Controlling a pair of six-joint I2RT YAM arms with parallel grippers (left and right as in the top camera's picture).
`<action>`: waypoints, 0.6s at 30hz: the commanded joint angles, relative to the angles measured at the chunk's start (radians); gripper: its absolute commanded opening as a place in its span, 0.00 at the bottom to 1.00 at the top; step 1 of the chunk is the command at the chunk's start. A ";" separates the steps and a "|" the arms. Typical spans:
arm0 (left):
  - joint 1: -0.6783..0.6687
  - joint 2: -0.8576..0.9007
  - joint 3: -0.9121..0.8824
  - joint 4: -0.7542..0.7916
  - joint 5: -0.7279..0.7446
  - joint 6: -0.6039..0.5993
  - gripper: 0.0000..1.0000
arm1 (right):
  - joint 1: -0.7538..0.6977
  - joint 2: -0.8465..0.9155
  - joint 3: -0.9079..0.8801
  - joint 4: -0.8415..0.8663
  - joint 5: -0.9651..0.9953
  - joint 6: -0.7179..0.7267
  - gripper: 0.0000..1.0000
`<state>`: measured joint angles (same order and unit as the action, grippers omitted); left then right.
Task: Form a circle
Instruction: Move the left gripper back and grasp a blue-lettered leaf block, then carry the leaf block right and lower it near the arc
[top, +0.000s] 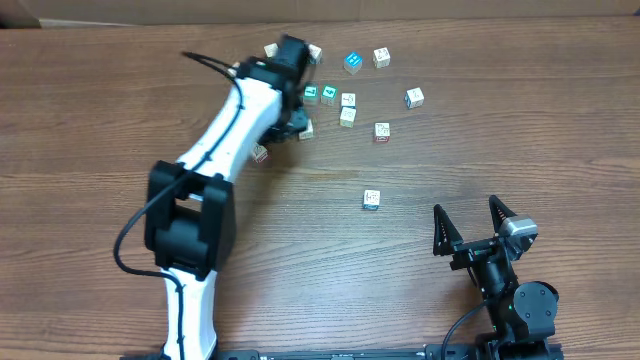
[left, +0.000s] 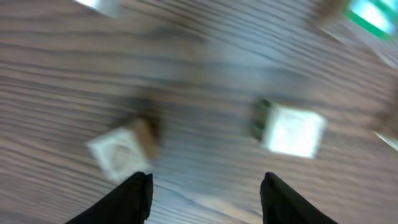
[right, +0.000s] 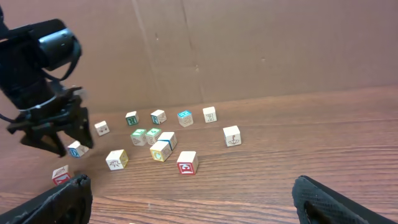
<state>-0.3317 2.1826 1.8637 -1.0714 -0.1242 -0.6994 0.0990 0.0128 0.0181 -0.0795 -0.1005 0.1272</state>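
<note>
Circle: not yet closed. Four of the small whitish cubes with coloured printed marks (top: 348, 100) sit bunched in the upper middle of the overhead frame, on the brown wood-grain bench (top: 120, 120).
Stray cubes: others lie scattered around the bunch, and one lone cube (top: 371, 199) sits well apart, toward the frame's centre.
Left gripper (left: 206, 180): fingers parted about halfway with bare wood between them, so it has hold of nothing. A pale cube (left: 121, 149) lies ahead on its left and a white cube (left: 292, 130) on its right.
Why there: it hangs at the bunch's left edge, probably to nudge or pick a cube for the ring.
Right gripper (top: 465, 208): spread wide and empty at lower right, apparently parked clear of the work.
Containers: none in view; every cube rests directly on the bench.
</note>
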 joint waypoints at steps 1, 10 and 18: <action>0.035 0.008 -0.003 -0.009 -0.013 0.015 0.56 | -0.002 -0.010 -0.010 0.004 0.002 0.002 1.00; 0.064 0.008 -0.091 0.015 -0.015 0.015 0.59 | -0.002 -0.010 -0.010 0.004 0.002 0.002 1.00; 0.065 0.008 -0.192 0.092 -0.019 0.014 0.60 | -0.002 -0.010 -0.010 0.004 0.002 0.002 1.00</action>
<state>-0.2676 2.1826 1.7126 -0.9966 -0.1257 -0.6994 0.0990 0.0128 0.0181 -0.0792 -0.1005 0.1272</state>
